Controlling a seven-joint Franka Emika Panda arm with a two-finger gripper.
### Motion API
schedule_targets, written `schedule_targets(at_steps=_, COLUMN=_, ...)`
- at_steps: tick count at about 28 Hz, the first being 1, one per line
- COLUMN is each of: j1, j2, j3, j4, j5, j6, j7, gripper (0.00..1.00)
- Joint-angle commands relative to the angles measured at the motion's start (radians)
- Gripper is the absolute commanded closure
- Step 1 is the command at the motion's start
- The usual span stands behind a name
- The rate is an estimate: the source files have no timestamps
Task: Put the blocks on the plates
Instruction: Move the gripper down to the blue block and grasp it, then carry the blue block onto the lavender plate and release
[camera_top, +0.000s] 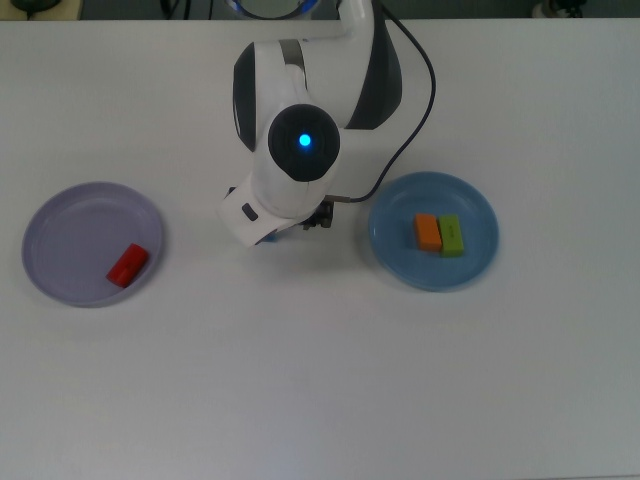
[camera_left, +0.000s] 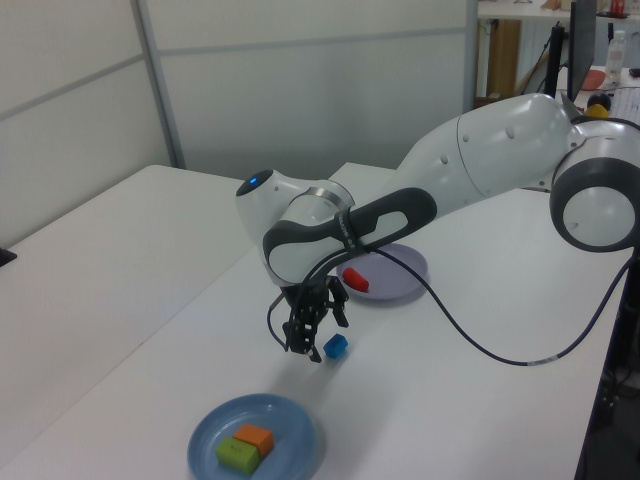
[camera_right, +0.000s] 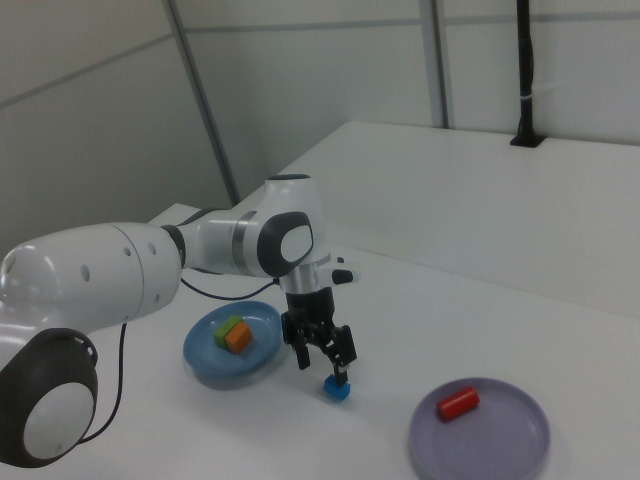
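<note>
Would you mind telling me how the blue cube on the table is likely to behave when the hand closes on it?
The blue cube looks small and solid with flat faces, so it should stay put rather than roll. It is probably light, so a finger of the hand touching first may nudge it along the smooth white table. It appears rigid and should not deform.

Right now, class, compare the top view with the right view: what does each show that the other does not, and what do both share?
Only the top view shows the glowing blue light on the white arm, which hides nearly all of the small blue cube. Only the right view shows that small blue cube plainly, lying on the white table just under the black two-finger gripper, plus the walls behind. Both show the red cylinder-like block on the pale lavender plate, and the orange block beside the green block on the round blue plate.
</note>
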Motion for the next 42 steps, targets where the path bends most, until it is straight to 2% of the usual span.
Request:
schedule_targets(at_steps=1, j1=0.003, j2=-0.002, j3=-0.012, j4=-0.018, j5=0.005, j6=-0.012, j7=-0.001, gripper=0.00)
schedule_targets(at_steps=4, j1=0.003, j2=-0.002, j3=-0.013, j4=-0.018, j5=0.003, j6=-0.012, j7=-0.004, gripper=0.05)
schedule_targets(at_steps=5, j1=0.003, j2=-0.001, j3=-0.015, j4=-0.020, j5=0.002, j6=-0.011, j7=-0.009, gripper=0.16)
schedule_targets(at_steps=6, j1=0.003, j2=-0.002, j3=-0.015, j4=-0.018, j5=0.002, j6=-0.011, j7=-0.010, gripper=0.21)
schedule_targets(at_steps=10, j1=0.002, j2=-0.001, j3=-0.015, j4=-0.018, j5=-0.001, j6=-0.006, j7=-0.012, gripper=0.55)
schedule_targets(at_steps=11, j1=0.003, j2=-0.001, j3=-0.015, j4=-0.018, j5=-0.001, j6=-0.006, j7=-0.012, gripper=0.60)
schedule_targets(at_steps=17, j1=0.002, j2=-0.001, j3=-0.018, j4=-0.017, j5=-0.003, j6=-0.003, j7=-0.012, gripper=0.62)
schedule_targets(at_steps=19, j1=0.002, j2=-0.001, j3=-0.019, j4=-0.017, j5=-0.007, j6=-0.003, j7=-0.012, gripper=0.71)
schedule_targets(at_steps=20, j1=0.002, j2=0.002, j3=-0.019, j4=-0.015, j5=-0.013, j6=-0.001, j7=-0.013, gripper=0.85)
schedule_targets(at_steps=23, j1=0.000, j2=0.008, j3=-0.019, j4=-0.011, j5=-0.015, j6=-0.003, j7=-0.013, gripper=0.99)
schedule_targets(at_steps=30, j1=-0.018, j2=-0.013, j3=-0.024, j4=0.019, j5=0.003, j6=-0.004, j7=-0.041, gripper=1.00)
schedule_targets(at_steps=33, j1=-0.079, j2=-0.051, j3=-0.023, j4=0.032, j5=0.029, j6=-0.009, j7=-0.070, gripper=1.00)
schedule_targets(at_steps=36, j1=-0.110, j2=-0.070, j3=-0.026, j4=0.043, j5=0.042, j6=-0.009, j7=-0.093, gripper=1.00)
schedule_targets(at_steps=42, j1=-0.182, j2=-0.068, j3=-0.056, j4=0.045, j5=0.022, j6=-0.004, j7=-0.118, gripper=1.00)
